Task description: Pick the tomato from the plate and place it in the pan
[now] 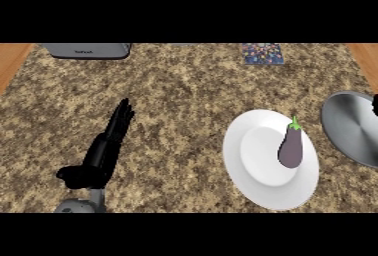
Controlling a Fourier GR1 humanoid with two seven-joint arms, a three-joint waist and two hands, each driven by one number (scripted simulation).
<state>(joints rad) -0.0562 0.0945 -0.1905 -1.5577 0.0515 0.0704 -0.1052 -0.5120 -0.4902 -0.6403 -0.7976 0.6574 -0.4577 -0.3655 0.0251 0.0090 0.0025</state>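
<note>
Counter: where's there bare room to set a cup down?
Widest bare patch: the middle of the counter, between the left hand and the plate, reaching back to the grey appliance and patterned box. Crowded on the right: the plate, carrying an eggplant, sits close beside the pan.

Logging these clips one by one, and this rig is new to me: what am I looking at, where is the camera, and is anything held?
The one picture is taken from the robot's head, looking steeply down at a speckled kitchen counter. The grey forearm ending in black fingers at the left is the left robot hand, open and holding nothing. The right robot hand does not show. On the counter lies a white plate with a purple eggplant on it, not the tomato the task names. A grey metal pan sits at the right edge, partly cut off. Along the far edge are a grey appliance and a patterned box.
</note>
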